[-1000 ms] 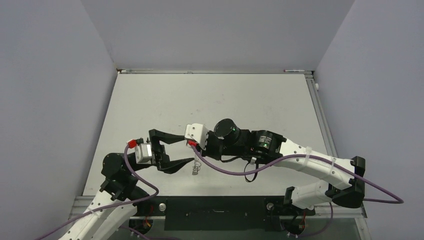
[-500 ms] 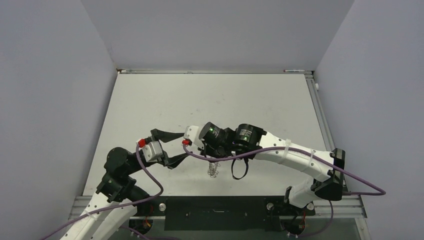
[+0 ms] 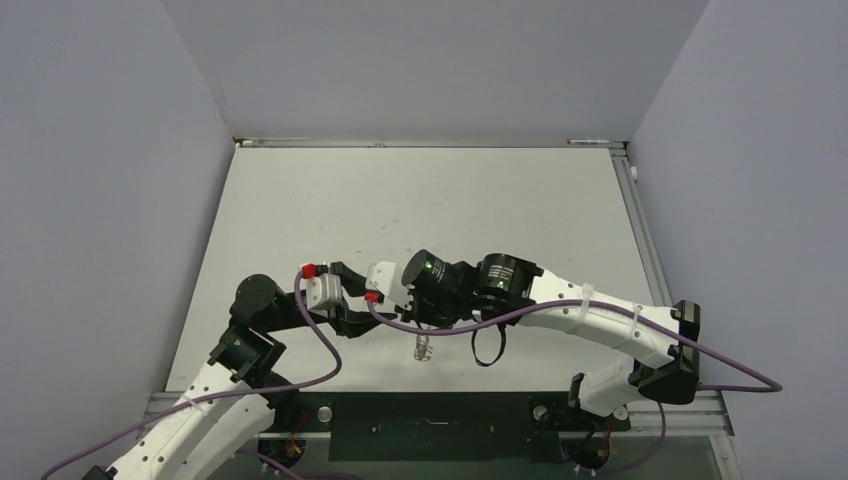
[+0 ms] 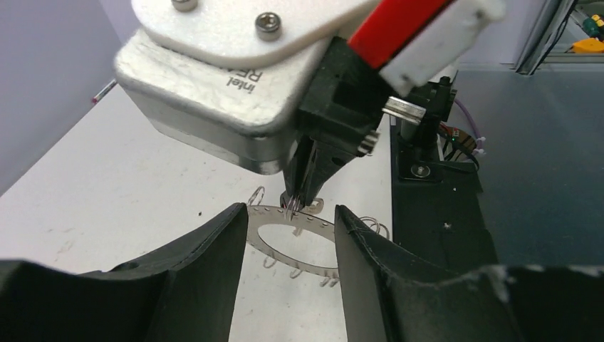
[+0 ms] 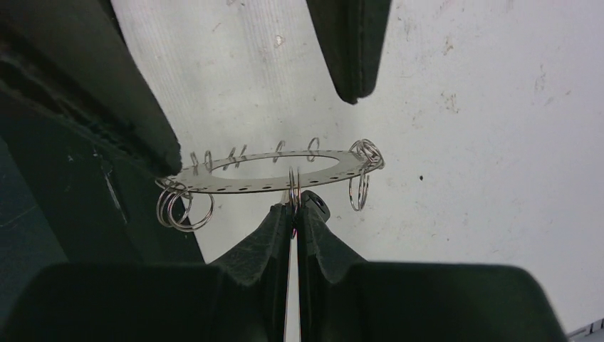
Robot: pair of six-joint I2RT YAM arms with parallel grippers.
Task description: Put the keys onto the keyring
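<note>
My right gripper (image 5: 294,208) is shut on one wire loop of the keyring (image 5: 214,179) and holds the flat grey ring steeply tilted above the table. A small black head with a hole, seemingly a key (image 5: 318,206), hangs at that loop beside my right fingertip. My left gripper (image 4: 291,210) is open, with one finger on each side of the keyring (image 4: 303,258). I cannot tell whether it touches the ring. In the top view the keyring (image 3: 424,347) hangs under the two wrists, which meet near the table's front edge.
The white table (image 3: 420,200) stretches back to grey walls. Several loose wire loops (image 5: 178,206) hang from the ring's rim. The black base rail (image 4: 434,214) lies just beyond the table's front edge. A purple cable (image 3: 320,350) loops below my left wrist.
My left gripper has moved right and now brackets the keyring. My right gripper carried the ring a little right and toward the front edge.
</note>
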